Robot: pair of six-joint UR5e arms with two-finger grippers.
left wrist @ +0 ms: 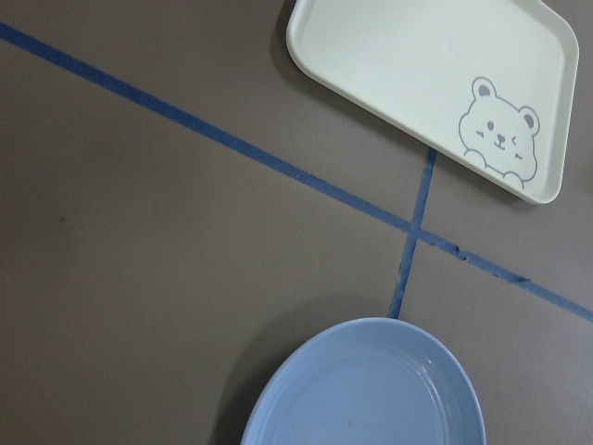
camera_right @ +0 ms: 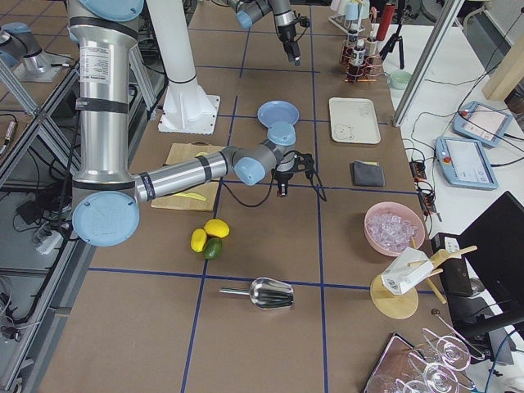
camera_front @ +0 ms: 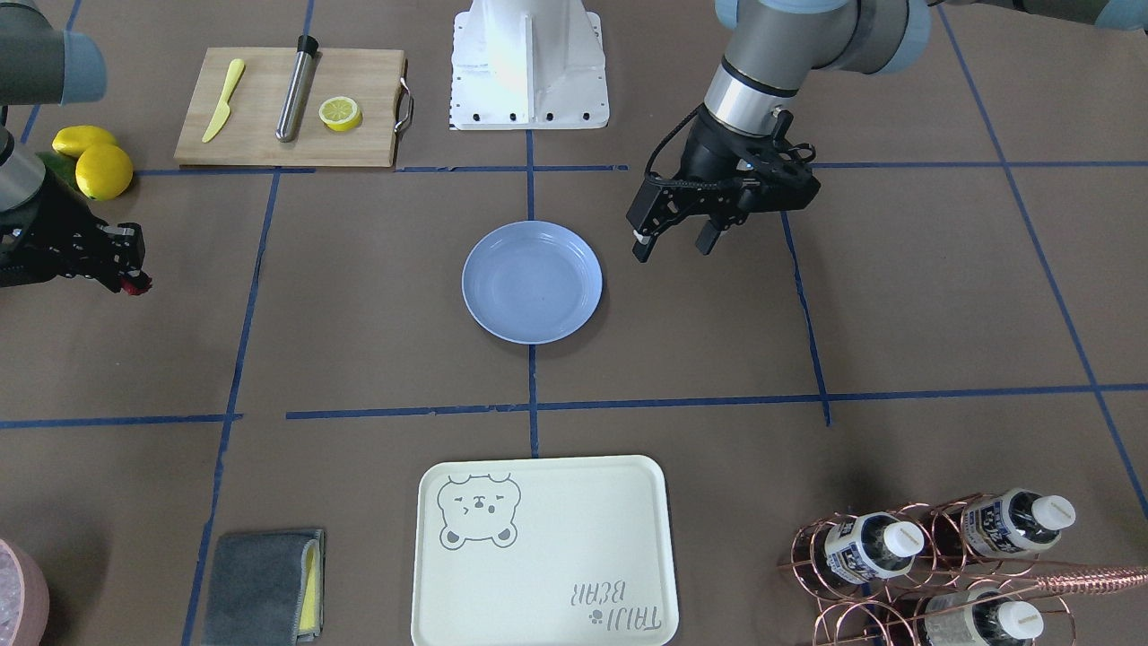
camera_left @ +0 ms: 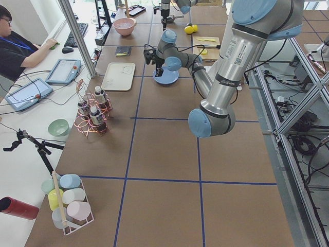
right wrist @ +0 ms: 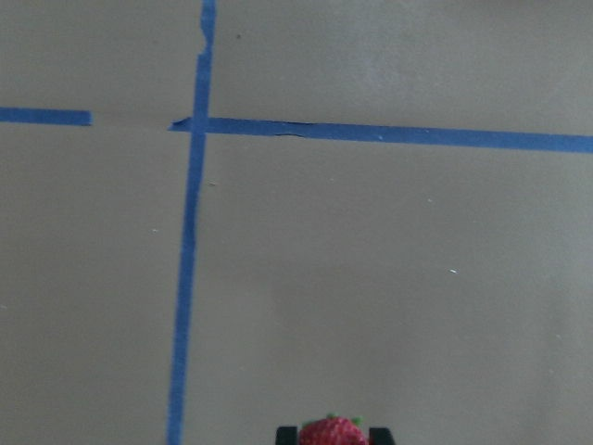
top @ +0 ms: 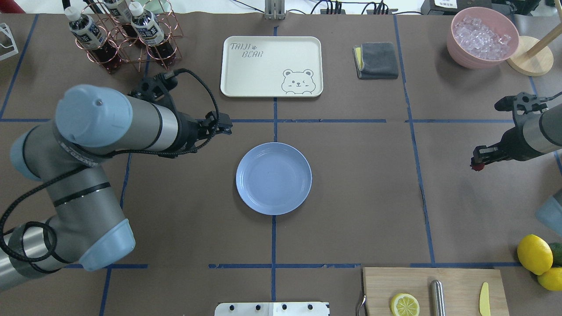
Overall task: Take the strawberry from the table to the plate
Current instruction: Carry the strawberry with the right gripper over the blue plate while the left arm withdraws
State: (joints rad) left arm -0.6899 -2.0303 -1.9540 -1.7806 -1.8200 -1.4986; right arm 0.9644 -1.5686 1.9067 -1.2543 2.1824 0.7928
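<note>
Across the front-facing view, the right fingers (camera_front: 124,269) are pinching the strawberry (camera_front: 137,287) over the tabletop (camera_front: 359,341) at the view's left edge, well apart from the plate (camera_front: 532,282). The plate is lying bare at the centre, over a blue tape line (camera_front: 531,395). The left fingers (camera_front: 642,247) are hanging spread, gripping nothing, near the plate's rim on the robot's left side.

From overhead, the strawberry is showing as a red spot at the tips of the right fingers, on the robot's right of the plate.

On the right wrist view, the strawberry is sitting between two dark fingertips above bare brown paper.

On the left wrist view, the plate is lying near the cream bear-print tray (left wrist: 426,83), apart from it.
</note>
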